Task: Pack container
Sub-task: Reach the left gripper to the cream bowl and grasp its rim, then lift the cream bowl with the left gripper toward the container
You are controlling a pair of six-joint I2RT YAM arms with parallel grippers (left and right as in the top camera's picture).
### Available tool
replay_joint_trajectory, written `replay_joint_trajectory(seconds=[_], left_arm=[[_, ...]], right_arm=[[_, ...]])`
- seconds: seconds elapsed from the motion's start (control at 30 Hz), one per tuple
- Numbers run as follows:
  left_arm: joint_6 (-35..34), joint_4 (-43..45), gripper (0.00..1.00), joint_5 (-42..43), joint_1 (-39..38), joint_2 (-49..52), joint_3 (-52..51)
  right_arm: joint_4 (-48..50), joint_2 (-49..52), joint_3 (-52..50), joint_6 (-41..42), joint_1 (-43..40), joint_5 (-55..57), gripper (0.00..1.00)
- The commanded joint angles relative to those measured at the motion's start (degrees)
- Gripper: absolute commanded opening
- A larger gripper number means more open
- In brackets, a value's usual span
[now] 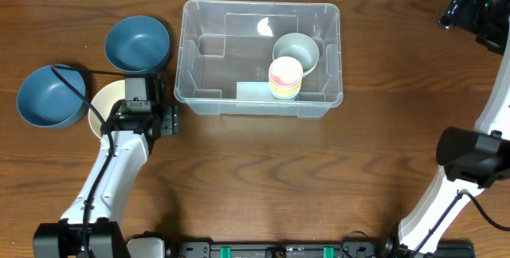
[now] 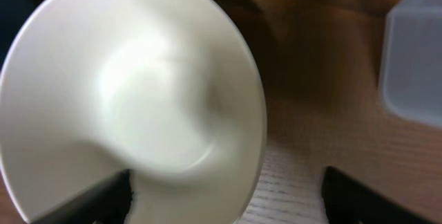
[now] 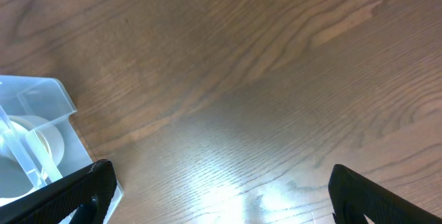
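Observation:
The clear container (image 1: pixel 259 103) stands at the table's middle back. It holds a grey-green bowl (image 1: pixel 296 51) and a short stack of pink and yellow bowls (image 1: pixel 285 79). My left gripper (image 1: pixel 137 100) is open, left of the container, low over a cream bowl (image 1: pixel 103 103). In the left wrist view the cream bowl (image 2: pixel 131 92) fills the left half of the frame and its right rim lies between the open fingers (image 2: pixel 224 196). The container's corner (image 2: pixel 414 58) shows at the right. My right gripper (image 1: pixel 478 15) is open and empty at the far right, over bare table (image 3: pixel 221 189).
Two blue bowls stand left of the container, one at the back (image 1: pixel 137 43) and one further left (image 1: pixel 52 97), both close to the cream bowl. The container's corner (image 3: pixel 34 134) shows at the left of the right wrist view.

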Motion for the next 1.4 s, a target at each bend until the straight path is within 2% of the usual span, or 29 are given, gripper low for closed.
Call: replay_joint_trajectory(seconds=[0.0,0.2,0.37,0.63,0.7,0.77,1.0,1.13,1.2,1.27,1.33,1.37], left_arm=[[1.0,-0.6,0.76,-1.8,0.3,0.1,0.4],[1.0,-0.6,0.74,-1.7,0.3,0.5,0.3],[0.6,-0.6,0.66,-1.7,0.3,1.4,-0.2],[0.4,-0.7,0.66,-1.2,0.3,2.9,-0.2],[0.3,-0.5,0.58,-1.2,0.3,3.3,-0.2],[0.3,-0.2,0.55,-1.2,0.3,4.0,-0.2],[0.3,1.1,0.55,-1.2,0.3,6.8,-0.2],[0.3,2.2,0.31,-1.3,0.3,7.5,-0.2],[0.3,2.6,0.22,-1.3,0.3,7.5,-0.2],[0.3,2.7,0.19,-1.3,0.3,7.5,-0.2],[0.3,2.7,0.07,-1.3,0.3,7.5,-0.2],[0.1,2.6,0.06,-1.3,0.3,7.4,-0.2]], right_arm=[[-0.2,-0.2,0.8,-0.7,-0.3,0.6,0.99],[-0.2,-0.2,0.8,-0.7,-0.3,0.6,0.99],[-0.2,-0.2,0.8,-0.7,-0.3,0.6,0.99],[-0.2,-0.2,0.8,-0.7,-0.3,0.6,0.99],[-0.2,-0.2,0.8,-0.7,-0.3,0.6,0.99],[-0.2,-0.2,0.8,-0.7,-0.3,0.6,0.99],[-0.2,-0.2,0.8,-0.7,-0.3,0.6,0.99],[-0.2,-0.2,0.8,-0.7,-0.3,0.6,0.99],[-0.2,-0.2,0.8,-0.7,-0.3,0.6,0.99],[-0.2,-0.2,0.8,-0.7,-0.3,0.6,0.99],[-0.2,-0.2,0.8,-0.7,-0.3,0.6,0.99],[-0.2,-0.2,0.8,-0.7,-0.3,0.6,0.99]])
